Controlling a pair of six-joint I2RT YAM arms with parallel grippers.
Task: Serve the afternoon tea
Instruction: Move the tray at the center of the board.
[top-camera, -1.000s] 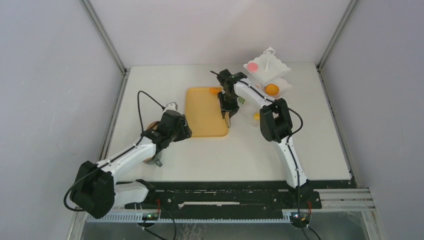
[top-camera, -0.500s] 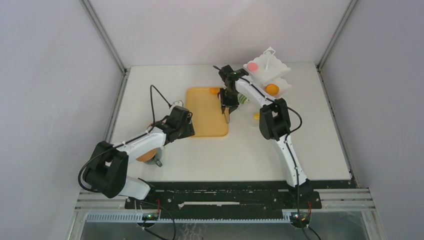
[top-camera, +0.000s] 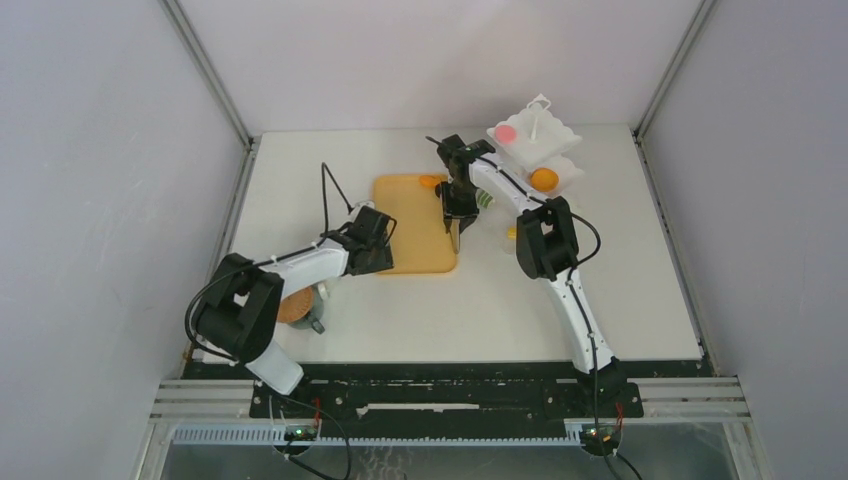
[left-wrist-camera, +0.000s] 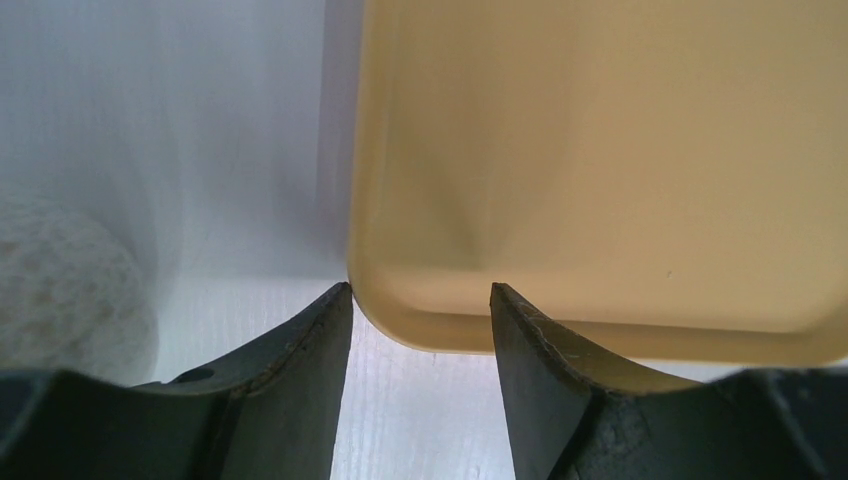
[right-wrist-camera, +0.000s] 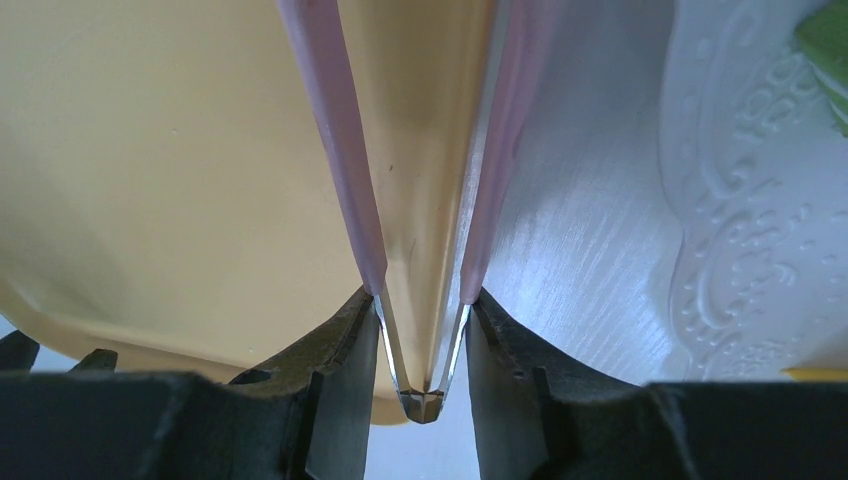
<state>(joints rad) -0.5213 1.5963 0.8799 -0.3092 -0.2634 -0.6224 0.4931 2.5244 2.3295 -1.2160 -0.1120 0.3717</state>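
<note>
My right gripper (top-camera: 455, 215) is shut on the thin pink tongs (right-wrist-camera: 340, 150), whose arms reach out over the right edge of the tan board (top-camera: 413, 222); in the right wrist view the gripper (right-wrist-camera: 422, 300) clamps the tongs' hinge end. My left gripper (top-camera: 375, 242) is open at the board's near left corner, which lies between its fingertips (left-wrist-camera: 420, 290). An orange tart (top-camera: 430, 182) sits on the board's far edge. A green donut (top-camera: 484, 198) and a yellow wedge (top-camera: 512, 232) lie right of the board. A cork coaster (top-camera: 292, 307) lies under my left arm.
A white tiered stand (top-camera: 535, 140) at the back right holds a pink round (top-camera: 505, 132) and an orange tart (top-camera: 543, 179). An embossed white plate (right-wrist-camera: 740, 200) lies beside the tongs. A blurred pale object (left-wrist-camera: 60, 290) lies left of the board.
My left arm has swung right and forward, bringing its gripper to the board's near left corner. My right gripper with the tongs has stayed nearly in place.
</note>
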